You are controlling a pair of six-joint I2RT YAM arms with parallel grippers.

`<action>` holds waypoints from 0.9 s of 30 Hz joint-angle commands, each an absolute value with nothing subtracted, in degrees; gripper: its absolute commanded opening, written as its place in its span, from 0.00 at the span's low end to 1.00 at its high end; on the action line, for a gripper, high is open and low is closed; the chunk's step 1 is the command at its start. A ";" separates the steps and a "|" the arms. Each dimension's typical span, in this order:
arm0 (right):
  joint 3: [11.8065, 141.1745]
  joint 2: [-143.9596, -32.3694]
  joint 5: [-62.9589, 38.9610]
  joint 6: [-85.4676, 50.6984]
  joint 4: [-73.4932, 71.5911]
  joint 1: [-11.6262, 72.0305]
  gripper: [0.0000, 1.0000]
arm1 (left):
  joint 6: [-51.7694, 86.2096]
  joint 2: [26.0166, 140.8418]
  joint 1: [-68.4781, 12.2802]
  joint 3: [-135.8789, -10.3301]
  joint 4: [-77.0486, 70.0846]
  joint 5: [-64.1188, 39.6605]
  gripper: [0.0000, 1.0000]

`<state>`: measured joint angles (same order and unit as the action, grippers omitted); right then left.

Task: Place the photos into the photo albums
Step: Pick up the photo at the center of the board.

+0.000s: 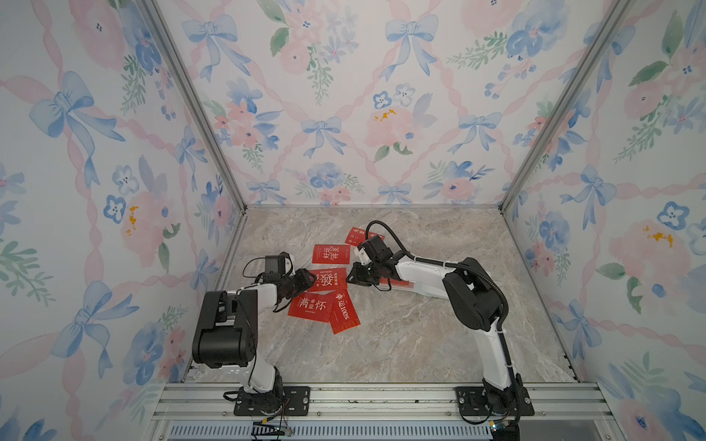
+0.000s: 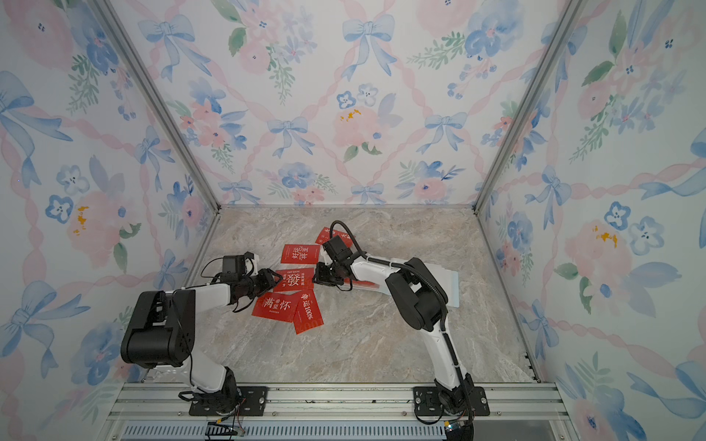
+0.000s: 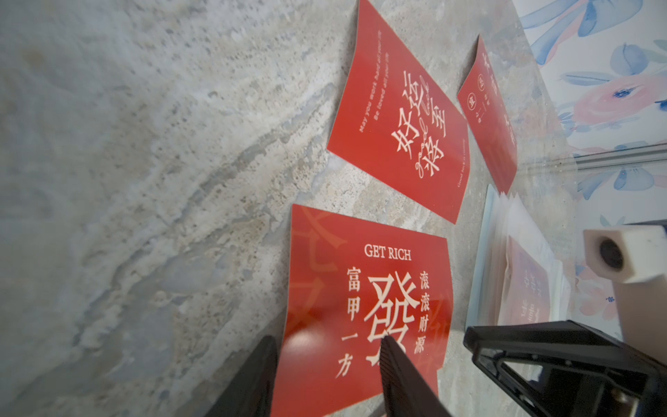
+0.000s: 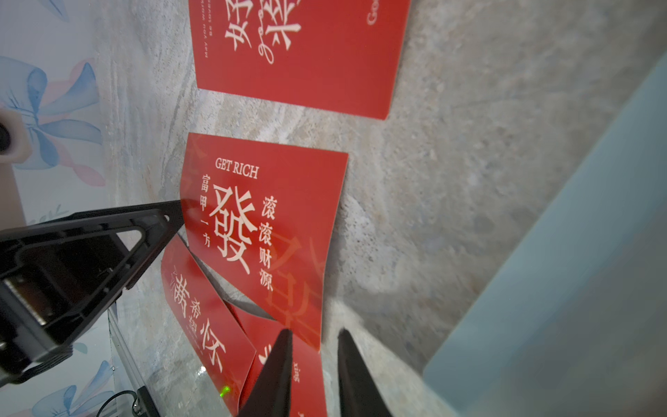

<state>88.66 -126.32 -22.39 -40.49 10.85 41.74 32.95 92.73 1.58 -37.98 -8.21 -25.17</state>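
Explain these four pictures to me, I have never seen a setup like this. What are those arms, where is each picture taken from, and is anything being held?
The machine is two robot arms, the left arm and the right arm, bolted at the edge of a marble-look table between flowered walls. Each ends in a two-fingered gripper. Two pictures look down from above, side by side like a pair of eyes; the other two come from cameras on the wrists. Loose on the table lie red cards with white Chinese characters. A pale-blue album lies partly under the right arm. The left gripper and the right gripper stand open at opposite ends of the GET RICH card. Nothing is held.
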 commanded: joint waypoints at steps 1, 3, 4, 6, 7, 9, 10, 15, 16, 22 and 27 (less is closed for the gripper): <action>90.17 -128.62 -23.29 -41.65 9.62 41.87 0.24 | 31.86 92.38 1.93 -36.62 -6.75 -25.99 0.50; 90.39 -129.15 -23.66 -42.31 9.16 42.01 0.24 | 31.92 92.35 1.96 -36.48 -6.78 -25.60 0.50; 90.52 -129.35 -24.13 -42.60 8.75 42.08 0.24 | 31.91 92.54 1.98 -36.53 -6.77 -25.86 0.50; 90.57 -129.71 -24.67 -43.29 7.68 42.10 0.24 | 32.18 92.57 1.85 -36.56 -6.76 -26.59 0.50; 90.77 -129.96 -24.98 -43.70 7.13 42.13 0.24 | 32.12 92.40 1.87 -36.50 -6.77 -26.42 0.50; 90.58 -130.16 -25.85 -44.90 5.33 42.18 0.24 | 32.14 92.27 1.80 -36.44 -6.70 -25.21 0.50; 90.54 -130.18 -26.30 -45.51 4.51 42.16 0.24 | 32.22 92.33 1.76 -36.39 -6.77 -24.88 0.50; 90.23 -130.34 -28.55 -49.02 -0.47 41.84 0.24 | 32.41 92.67 1.15 -36.66 -6.72 -25.59 0.50; 90.07 -130.34 -28.94 -49.91 -1.66 41.70 0.24 | 32.42 92.65 1.07 -36.67 -6.77 -25.40 0.50; 89.27 -130.49 -30.65 -53.59 -6.76 41.92 0.22 | 33.19 91.63 0.57 -36.01 -6.77 -24.92 0.49; 89.13 -129.89 -32.70 -55.80 -9.41 41.92 0.22 | 33.62 90.89 -0.09 -35.89 -6.77 -25.21 0.49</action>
